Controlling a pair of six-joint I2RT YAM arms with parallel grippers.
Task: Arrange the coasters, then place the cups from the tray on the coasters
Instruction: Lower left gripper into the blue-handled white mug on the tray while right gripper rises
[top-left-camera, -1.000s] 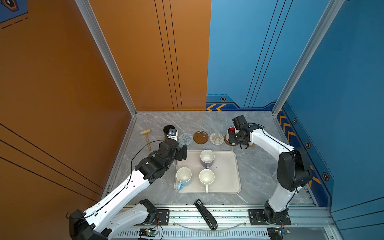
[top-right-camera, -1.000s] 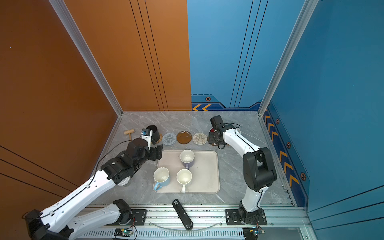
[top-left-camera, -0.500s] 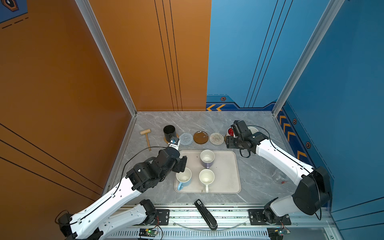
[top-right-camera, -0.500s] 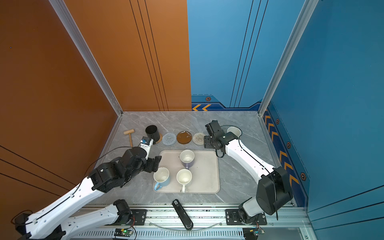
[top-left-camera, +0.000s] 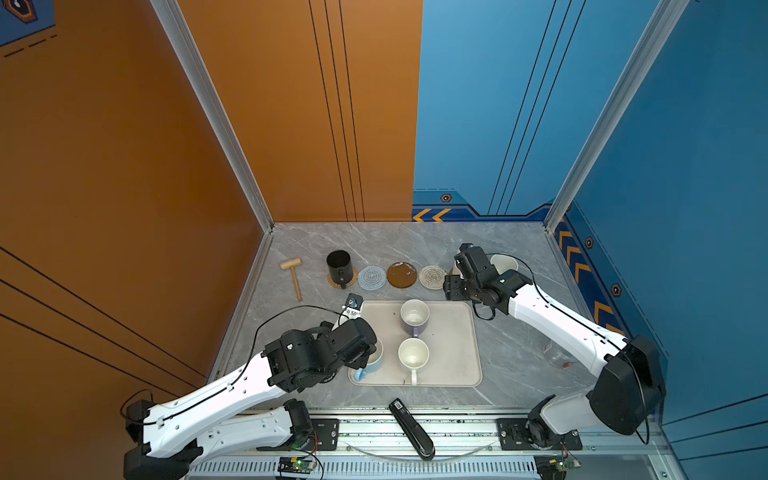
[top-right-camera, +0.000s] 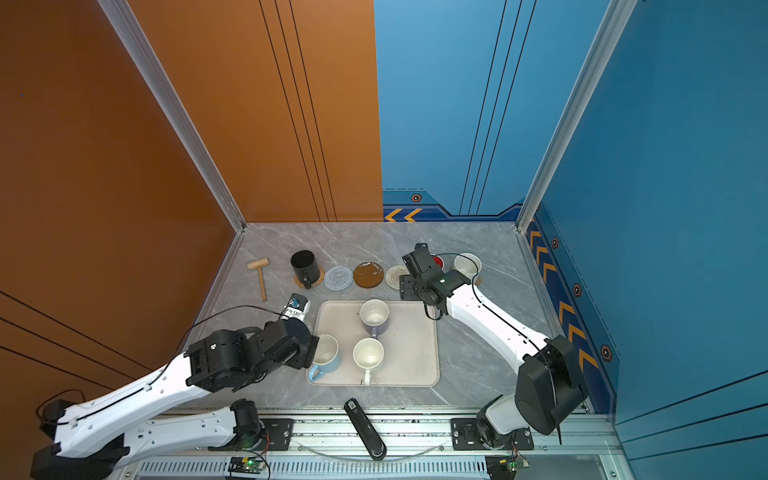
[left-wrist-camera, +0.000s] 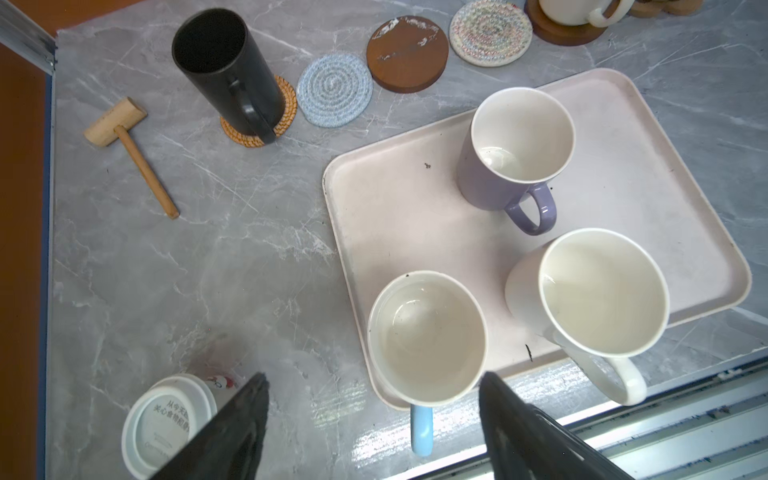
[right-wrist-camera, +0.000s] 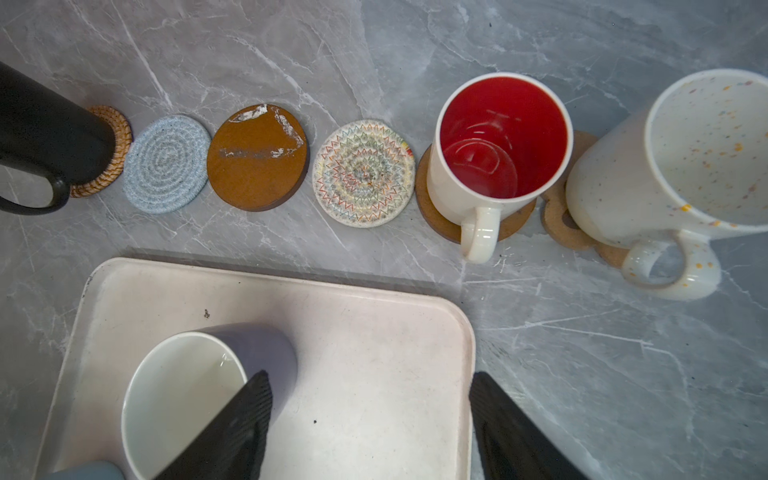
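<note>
I position the left claw (left-wrist-camera: 372, 376) over the light blue mug (left-wrist-camera: 428, 336), jaws wide apart and empty. The mug stands upright at a near corner of the tray (left-wrist-camera: 395, 199), its handle pointing off the tray's edge, with the plain white mug (left-wrist-camera: 602, 286) just beside it. For a sound grip, I judge it best to lower one finger inside the rim and one outside the wall, on the side away from the white mug. I then close firmly, lift straight up clear of the tray rim, and carry the mug level to the bare grey crocheted coaster (left-wrist-camera: 334, 89), staying clear of the tall black mug (left-wrist-camera: 228, 70) next to it. The right claw (right-wrist-camera: 370, 374), open and empty, hangs near the lavender mug (right-wrist-camera: 266, 345); I keep the arms apart.
</note>
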